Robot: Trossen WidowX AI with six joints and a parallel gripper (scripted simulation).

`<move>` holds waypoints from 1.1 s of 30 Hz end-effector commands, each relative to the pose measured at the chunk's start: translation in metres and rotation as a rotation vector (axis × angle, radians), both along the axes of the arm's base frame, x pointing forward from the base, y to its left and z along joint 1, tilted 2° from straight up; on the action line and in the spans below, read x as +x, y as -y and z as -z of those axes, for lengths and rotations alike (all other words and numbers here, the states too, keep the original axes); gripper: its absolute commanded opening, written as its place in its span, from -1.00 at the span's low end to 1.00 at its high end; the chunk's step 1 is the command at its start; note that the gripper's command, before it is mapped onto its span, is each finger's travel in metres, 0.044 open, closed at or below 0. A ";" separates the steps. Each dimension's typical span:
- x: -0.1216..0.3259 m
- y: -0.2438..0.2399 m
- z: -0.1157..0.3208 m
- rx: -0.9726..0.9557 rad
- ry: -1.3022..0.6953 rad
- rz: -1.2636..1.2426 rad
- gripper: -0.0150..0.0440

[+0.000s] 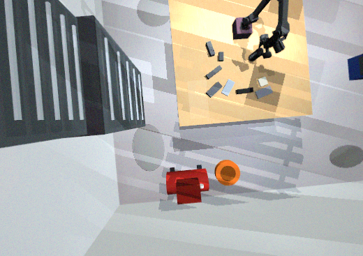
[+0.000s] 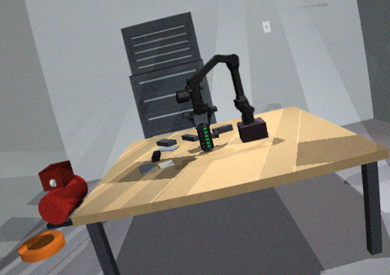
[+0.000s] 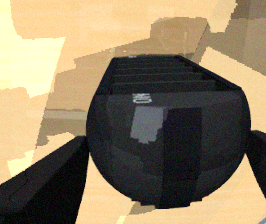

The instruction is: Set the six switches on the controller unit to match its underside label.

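Observation:
The dark grey controller unit (image 1: 255,55) (image 2: 202,141) (image 3: 129,170) is between the fingers of my gripper (image 1: 262,50) (image 2: 203,127) (image 3: 169,143), which is shut on its sides. The unit is tipped steeply, one rounded end up towards the wrist camera and the other down close to the bench (image 2: 240,170); contact there is unclear. In the exterior view its switch face shows a column of green rocker ends. In the wrist view the rockers are dark ridges seen at a shallow angle beyond the end face. The underside label is not visible.
Towards the bench's front lie a white square (image 1: 262,81) (image 2: 166,164), a grey block (image 1: 264,92) (image 2: 147,168), a black block (image 1: 244,91) (image 2: 156,155) and a light blue plate (image 1: 228,87). Several dark blocks lie farther left. The arm's purple base (image 1: 241,29) (image 2: 253,130) stands behind.

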State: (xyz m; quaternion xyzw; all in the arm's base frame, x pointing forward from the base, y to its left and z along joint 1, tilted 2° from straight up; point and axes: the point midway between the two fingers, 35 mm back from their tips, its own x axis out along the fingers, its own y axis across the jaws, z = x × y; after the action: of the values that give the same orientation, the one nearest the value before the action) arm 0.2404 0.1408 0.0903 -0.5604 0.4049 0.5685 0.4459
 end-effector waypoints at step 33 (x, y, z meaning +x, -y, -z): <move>0.008 0.031 0.007 -0.015 -0.002 0.001 0.65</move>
State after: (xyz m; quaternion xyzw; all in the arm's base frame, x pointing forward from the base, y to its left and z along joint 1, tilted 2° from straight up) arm 0.2487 0.1136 0.0869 -0.5620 0.4069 0.5659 0.4455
